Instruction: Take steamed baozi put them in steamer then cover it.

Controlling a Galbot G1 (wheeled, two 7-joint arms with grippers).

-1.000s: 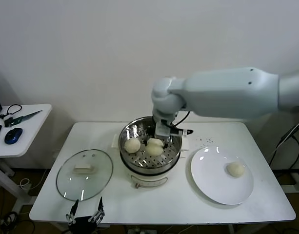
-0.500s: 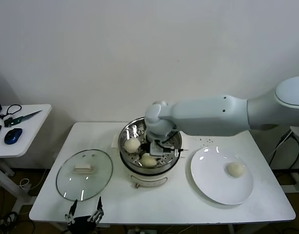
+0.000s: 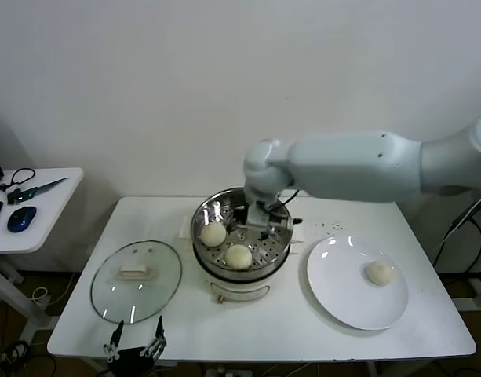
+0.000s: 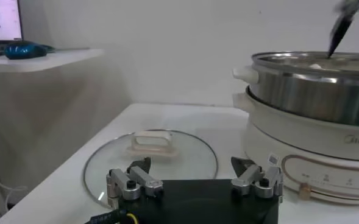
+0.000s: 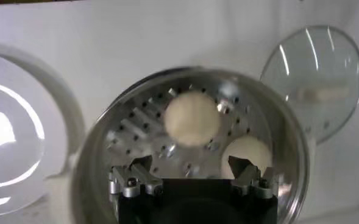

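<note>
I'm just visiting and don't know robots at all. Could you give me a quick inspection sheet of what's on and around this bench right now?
Surface: white table.
Job's things: steamer uncovered, two baozi on its perforated tray; one baozi on the white plate; cover flat on the table, left of the steamer.
Clutter: small dark specks on the table behind the plate.
Grippers: right gripper over the steamer, jaws open, empty; left gripper low at the table's front edge near the cover, jaws open, empty.
Cables: black cable at far right.
Surroundings: white wall; side table with blue mouse.
</note>
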